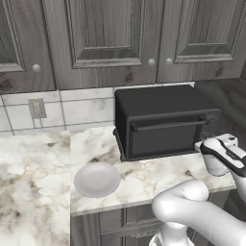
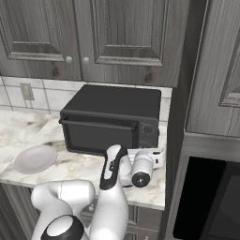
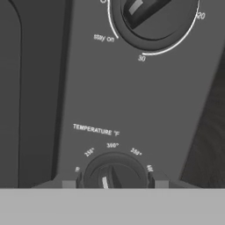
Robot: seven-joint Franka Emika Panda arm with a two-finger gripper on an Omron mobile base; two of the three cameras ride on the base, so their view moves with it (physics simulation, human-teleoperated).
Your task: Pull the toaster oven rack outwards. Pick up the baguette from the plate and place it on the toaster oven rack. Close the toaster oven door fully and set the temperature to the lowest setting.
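Note:
The black toaster oven (image 1: pixel 163 103) (image 2: pixel 117 101) stands on the counter with its door (image 1: pixel 166 137) (image 2: pixel 98 136) shut upright. My gripper (image 1: pixel 206 141) (image 2: pixel 151 149) (image 3: pixel 115 184) is pressed up to the right-hand control panel. In the hand view its two fingertips (image 3: pixel 69 183) flank the temperature knob (image 3: pixel 115 173) tightly, shut on it. The knob's pale mark points up, slightly left. The white plate (image 1: pixel 96 179) (image 2: pixel 35 159) lies bare to the oven's left. The baguette and the rack are hidden.
A larger timer dial (image 3: pixel 151 17) sits above the temperature knob. Grey wall cabinets (image 1: pixel 120 38) hang over the oven, and a tall dark cabinet side (image 2: pixel 183 93) stands close on its right. The marble counter (image 1: pixel 33 168) extends to the left.

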